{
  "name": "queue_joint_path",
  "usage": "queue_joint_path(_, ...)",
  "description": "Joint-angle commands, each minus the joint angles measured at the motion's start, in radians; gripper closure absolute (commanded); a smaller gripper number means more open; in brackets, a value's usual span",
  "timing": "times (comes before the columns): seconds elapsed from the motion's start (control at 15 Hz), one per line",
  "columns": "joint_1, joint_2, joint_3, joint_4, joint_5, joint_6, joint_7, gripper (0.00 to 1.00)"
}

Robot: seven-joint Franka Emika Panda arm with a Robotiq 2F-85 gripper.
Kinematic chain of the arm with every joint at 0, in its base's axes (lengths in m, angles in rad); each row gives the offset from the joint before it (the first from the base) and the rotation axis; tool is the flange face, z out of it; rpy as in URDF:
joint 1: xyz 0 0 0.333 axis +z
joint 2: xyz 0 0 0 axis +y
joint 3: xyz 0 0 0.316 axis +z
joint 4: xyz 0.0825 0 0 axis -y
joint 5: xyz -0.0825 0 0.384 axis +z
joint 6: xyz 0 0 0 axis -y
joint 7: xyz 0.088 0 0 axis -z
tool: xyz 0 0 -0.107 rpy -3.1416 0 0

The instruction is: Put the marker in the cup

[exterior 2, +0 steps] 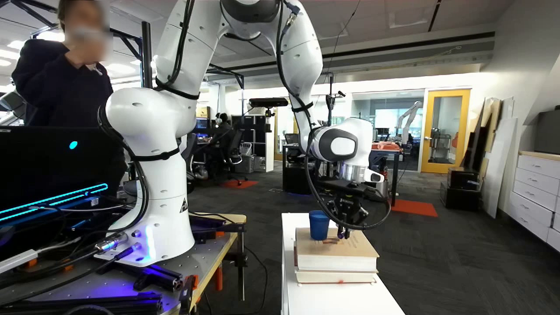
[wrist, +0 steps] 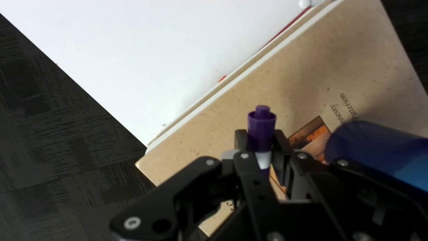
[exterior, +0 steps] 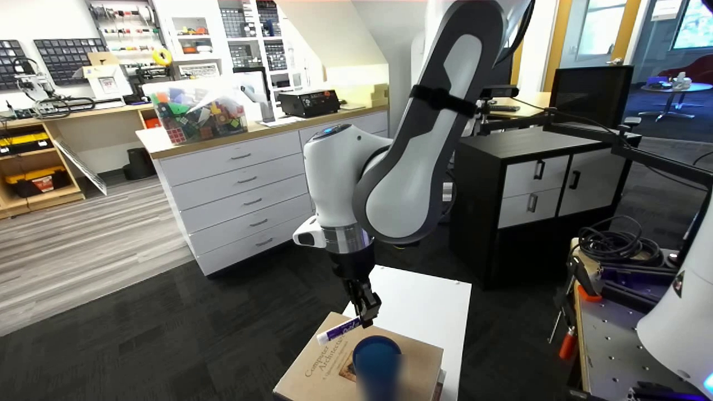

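Note:
The marker is a purple and white pen. It shows in an exterior view (exterior: 337,330) and in the wrist view (wrist: 261,130); only a small purple bit shows in an exterior view (exterior 2: 340,235). My gripper (exterior: 366,319) is shut on the marker, also seen in the wrist view (wrist: 260,138). The marker sticks out sideways, slightly tilted, above a book. The blue cup (exterior 2: 319,225) stands upright on the book, beside the gripper; it also shows in an exterior view (exterior: 376,362), its lower part blurred, and at the right of the wrist view (wrist: 371,147).
The tan book (exterior: 312,365) lies on another book (exterior 2: 332,277), on a white table (exterior 2: 345,299). The robot's base stands on a separate metal bench (exterior 2: 118,286). A drawer cabinet (exterior: 239,184) and a black cabinet (exterior: 479,223) stand farther off.

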Motion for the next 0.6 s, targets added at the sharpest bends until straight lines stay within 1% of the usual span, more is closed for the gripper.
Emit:
queue_joint_path(0.0, 0.01, -0.104, -0.007, -0.031, -0.003, -0.082, 0.052, 0.95)
queue_joint_path(0.2, 0.025, -0.131, -0.015, -0.008, -0.017, -0.169, 0.071, 0.95)
queue_joint_path(0.53, 0.072, -0.156, -0.03, 0.077, -0.067, -0.417, 0.137, 0.95)
